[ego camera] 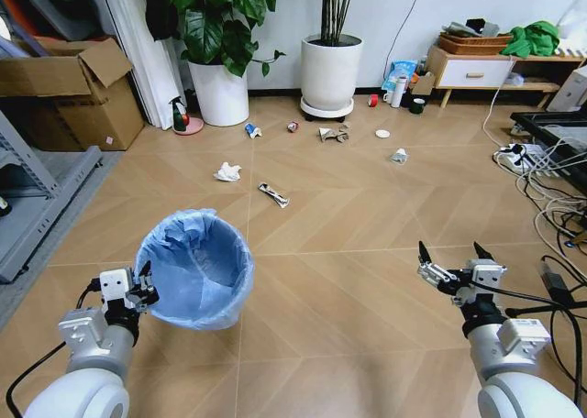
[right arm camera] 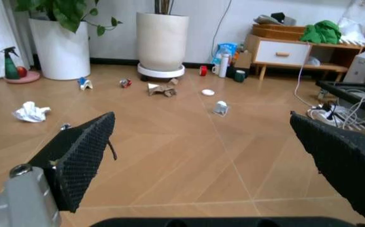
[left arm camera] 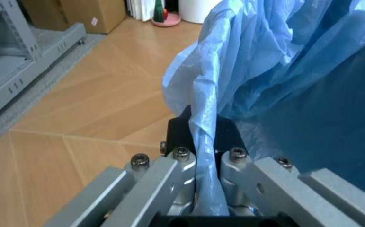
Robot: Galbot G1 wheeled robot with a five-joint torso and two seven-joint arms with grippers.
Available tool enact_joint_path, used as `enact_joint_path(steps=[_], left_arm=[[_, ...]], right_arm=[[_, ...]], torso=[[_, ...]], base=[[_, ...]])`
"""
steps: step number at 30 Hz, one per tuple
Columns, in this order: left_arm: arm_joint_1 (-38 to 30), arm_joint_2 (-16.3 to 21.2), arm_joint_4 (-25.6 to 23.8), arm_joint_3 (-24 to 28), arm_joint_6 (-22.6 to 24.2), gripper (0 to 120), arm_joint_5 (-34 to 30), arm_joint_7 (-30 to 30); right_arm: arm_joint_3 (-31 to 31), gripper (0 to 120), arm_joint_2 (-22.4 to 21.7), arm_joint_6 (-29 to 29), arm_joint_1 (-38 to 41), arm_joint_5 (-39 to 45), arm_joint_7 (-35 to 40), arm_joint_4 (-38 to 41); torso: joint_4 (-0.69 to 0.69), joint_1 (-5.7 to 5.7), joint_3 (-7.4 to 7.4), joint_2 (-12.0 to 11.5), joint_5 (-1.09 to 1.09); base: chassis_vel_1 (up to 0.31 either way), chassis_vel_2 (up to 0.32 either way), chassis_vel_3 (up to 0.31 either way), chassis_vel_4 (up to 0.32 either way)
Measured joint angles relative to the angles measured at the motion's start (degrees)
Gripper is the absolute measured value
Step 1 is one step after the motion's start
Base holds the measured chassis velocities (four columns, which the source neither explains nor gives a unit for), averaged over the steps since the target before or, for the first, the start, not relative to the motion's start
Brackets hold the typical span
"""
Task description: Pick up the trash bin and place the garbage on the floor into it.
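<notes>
Crinkly light-blue plastic lines the small round trash bin, and the left hand pinches only that liner at the rim, the bin near the robot on the tan chevron floor. Risky: the thin bag could slip or tear free. The right hand hovers spread wide. Roughly eight litter pieces ahead: one crumpled white paper, one flattened wrapper, a small white lid.

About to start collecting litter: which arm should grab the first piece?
Right, probably. The right gripper is open and empty, while the left gripper is shut on only the trash bin's liner at the rim. The crumpled paper and flattened wrapper lie ahead on the floor.
</notes>
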Motion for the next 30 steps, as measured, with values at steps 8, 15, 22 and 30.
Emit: enact_joint_path(steps=[8,15,22,30], left_arm=[[0.0,0.3,0.0,0.2,0.0,0,0.0,0.1],[0.0,0.4,-0.3,0.2,0.0,0,-0.1,0.3],[0.2,0.3,-0.5,0.2,-0.2,0,-0.1,0.5],[0.3,0.2,-0.7,0.2,-0.6,0,0.4,1.0]], right_arm=[[-0.1,100,0.3,0.1,-0.1,-0.6,-0.1,0.0],[-0.1,100,0.4,0.1,-0.1,-1.1,-0.7,0.0],[-0.2,100,0.4,0.1,0.0,-1.2,-0.8,0.0],[-0.3,100,0.6,0.1,-0.1,-1.4,-0.8,0.0]], torso=[[0.0,0.01,0.01,0.0,0.01],[0.0,0.01,0.0,0.0,-0.01],[-0.01,0.01,0.0,0.0,-0.02],[-0.01,0.01,0.0,0.0,0.02]], base=[[-0.133,0.142,0.134,-0.134],[-0.072,0.144,0.063,-0.15],[-0.053,0.203,0.063,-0.204],[-0.1,0.227,0.109,-0.221]])
